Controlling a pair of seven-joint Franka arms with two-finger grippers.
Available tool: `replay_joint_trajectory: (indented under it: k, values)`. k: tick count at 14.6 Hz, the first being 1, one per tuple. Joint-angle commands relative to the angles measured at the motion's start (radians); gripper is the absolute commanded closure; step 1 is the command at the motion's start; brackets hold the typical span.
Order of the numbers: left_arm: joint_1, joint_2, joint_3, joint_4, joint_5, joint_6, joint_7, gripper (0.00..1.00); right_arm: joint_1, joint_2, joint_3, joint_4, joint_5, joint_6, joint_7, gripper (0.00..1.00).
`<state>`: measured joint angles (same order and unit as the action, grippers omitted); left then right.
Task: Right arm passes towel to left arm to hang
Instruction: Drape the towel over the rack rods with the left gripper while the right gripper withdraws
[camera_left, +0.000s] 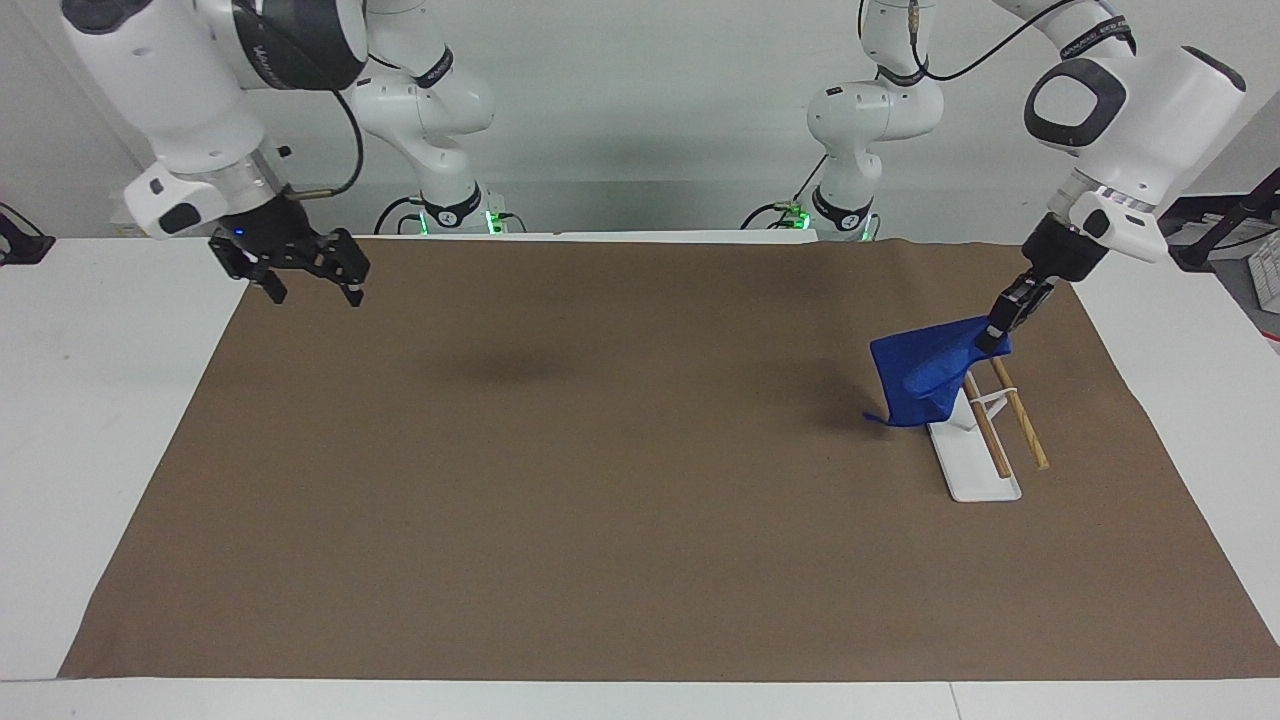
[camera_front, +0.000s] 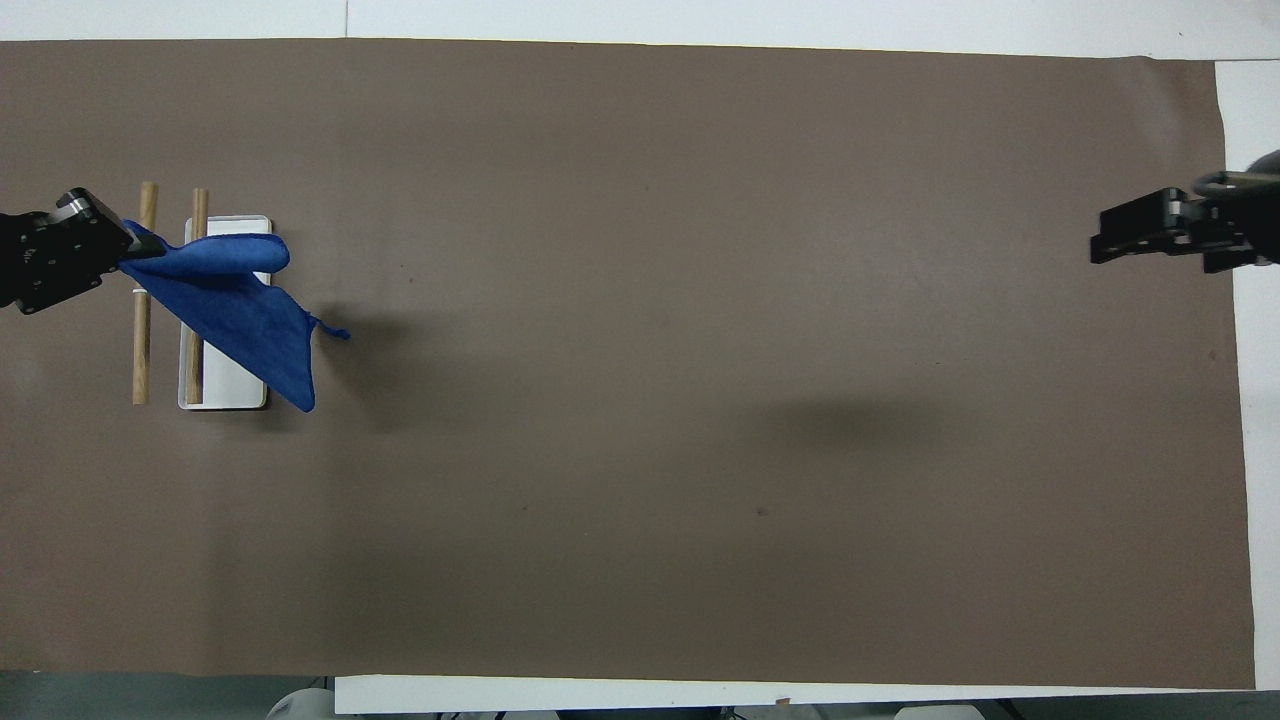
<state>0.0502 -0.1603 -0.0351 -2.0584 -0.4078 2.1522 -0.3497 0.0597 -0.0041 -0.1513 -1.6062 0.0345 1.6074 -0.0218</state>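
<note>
Across the white counter (camera_left: 120, 420) lay one brown mat (camera_left: 640, 480), a pale wall behind the two arm bases. At the left arm's end stood one white rack (camera_left: 975, 470) with two wooden rails (camera_left: 1022, 420). The left end effector (camera_left: 1003, 318) pinched one blue towel (camera_left: 925, 385) by a corner, draped above the rack. The right end effector (camera_left: 300, 275), fingers spread, hovered over the mat's edge at the right arm's end.

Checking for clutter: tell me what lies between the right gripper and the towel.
Only bare brown mat, as the overhead view shows; the right gripper waits open, apart from the towel that the left gripper holds.
</note>
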Motion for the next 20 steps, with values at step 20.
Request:
replay_joint_trajectory:
  k: [20]
  values:
    - [0.249, 0.124, 0.006, 0.018, 0.007, 0.069, 0.354, 1.00, 0.023, 0.019, -0.057, 0.066, -0.002, -0.146, -0.106, 0.00]
